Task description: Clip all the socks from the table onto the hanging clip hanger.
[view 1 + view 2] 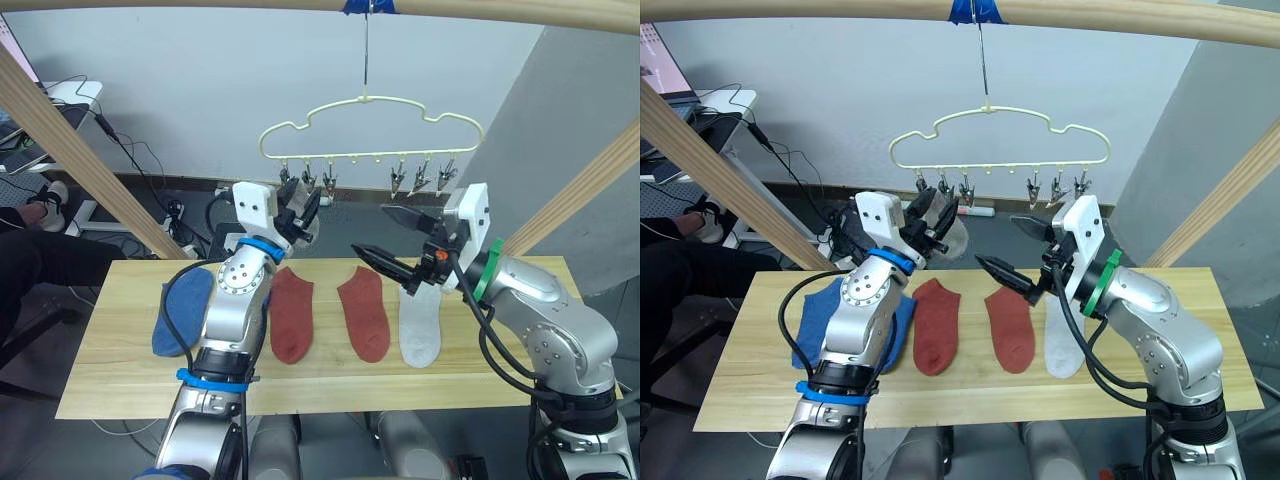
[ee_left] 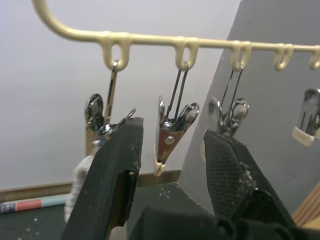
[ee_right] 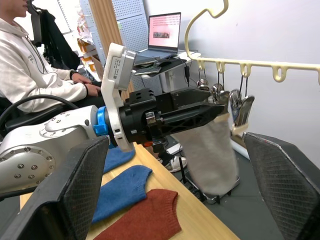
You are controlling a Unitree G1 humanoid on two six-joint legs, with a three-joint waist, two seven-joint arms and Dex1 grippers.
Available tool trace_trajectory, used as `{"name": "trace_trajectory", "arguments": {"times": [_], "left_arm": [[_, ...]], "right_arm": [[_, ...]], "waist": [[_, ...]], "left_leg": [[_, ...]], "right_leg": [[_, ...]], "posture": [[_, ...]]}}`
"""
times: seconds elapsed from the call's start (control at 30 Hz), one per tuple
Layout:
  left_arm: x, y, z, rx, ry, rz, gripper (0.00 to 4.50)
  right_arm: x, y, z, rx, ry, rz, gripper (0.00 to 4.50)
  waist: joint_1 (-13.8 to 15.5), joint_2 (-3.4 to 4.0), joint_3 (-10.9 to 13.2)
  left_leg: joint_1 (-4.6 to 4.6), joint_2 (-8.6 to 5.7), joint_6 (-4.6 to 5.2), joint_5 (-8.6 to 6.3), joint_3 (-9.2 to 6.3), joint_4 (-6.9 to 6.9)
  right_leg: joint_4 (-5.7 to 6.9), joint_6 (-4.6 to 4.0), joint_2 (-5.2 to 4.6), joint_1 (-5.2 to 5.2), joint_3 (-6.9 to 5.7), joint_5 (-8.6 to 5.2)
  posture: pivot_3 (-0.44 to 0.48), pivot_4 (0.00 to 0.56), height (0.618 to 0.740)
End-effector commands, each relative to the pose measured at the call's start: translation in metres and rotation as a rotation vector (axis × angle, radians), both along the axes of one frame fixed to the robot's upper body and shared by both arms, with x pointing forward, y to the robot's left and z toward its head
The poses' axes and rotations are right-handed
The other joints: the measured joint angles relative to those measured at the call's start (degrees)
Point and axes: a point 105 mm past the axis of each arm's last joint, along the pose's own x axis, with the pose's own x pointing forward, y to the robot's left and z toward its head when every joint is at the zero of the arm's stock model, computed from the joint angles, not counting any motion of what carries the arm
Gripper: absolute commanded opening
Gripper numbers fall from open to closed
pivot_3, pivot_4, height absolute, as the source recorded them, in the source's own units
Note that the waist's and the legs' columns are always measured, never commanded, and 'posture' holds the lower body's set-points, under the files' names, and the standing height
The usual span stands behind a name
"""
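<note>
Yellowish plank table (image 1: 110,385) nearest the camera, carrying a row of socks lying flat: blue socks (image 1: 183,310) at the robot's left, partly hidden behind the left forearm, then two rust red socks (image 1: 292,313) side by side, then one light grey sock (image 1: 420,325) at the right end, under the right arm.

Right gripper (image 1: 390,238) hovers above the table between the red and grey socks, fingers spread wide with nothing between them.

Left gripper (image 1: 303,207) is raised to the hanger's left-hand clips, fingers apart, straddling the second clip (image 2: 170,132). The other grey sock (image 3: 210,150) hangs below the leftmost clip, just beside the left gripper; it looks caught in that clip, though the bite itself is hard to make out.

Clip hanger (image 1: 372,125) hangs by its hook from the wooden beam (image 1: 480,10) behind the table.

Progress, as judged: one sock likely hung, five left on the table, five clips free. Early stage.
</note>
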Motion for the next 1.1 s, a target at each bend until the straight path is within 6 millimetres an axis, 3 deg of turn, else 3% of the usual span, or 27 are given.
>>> {"name": "trace_trajectory", "arguments": {"times": [0.03,0.9,1.0,1.1], "left_arm": [[0.001,0.000,0.013,-0.014,-0.056,0.019,2.16],[0.013,0.001,0.027,0.029,-0.127,0.072,2.16],[0.013,0.003,0.027,0.027,-0.130,0.077,1.58],[0.013,0.004,0.030,0.023,-0.136,0.079,0.69]], "right_arm": [[-0.009,0.003,0.014,0.011,-0.064,0.023,4.50],[-0.007,0.003,0.014,0.008,-0.064,0.011,4.50],[-0.007,0.002,0.013,0.006,-0.063,0.009,4.50],[-0.007,0.002,0.013,0.007,-0.060,0.008,4.50]], "waist": [[-0.1,0.00,0.0],[-0.1,0.00,0.0],[-0.1,0.00,0.0],[-0.1,0.00,0.0]], "left_leg": [[0.00,0.00,0.00,0.00,0.00,0.00],[0.00,0.00,0.00,0.00,0.00,0.02],[0.00,0.00,0.00,0.01,-0.01,0.02],[0.00,0.00,0.00,0.01,-0.01,0.02]], "right_leg": [[0.00,0.00,0.00,0.00,0.00,0.00],[0.01,-0.19,0.00,0.01,0.00,0.13],[0.02,-0.19,0.00,0.00,-0.01,0.13],[0.02,-0.19,0.00,0.01,-0.01,0.13]], "posture": [[-0.147,0.255,0.740],[-0.158,0.252,0.740],[-0.156,0.251,0.740],[-0.156,0.251,0.740]]}}
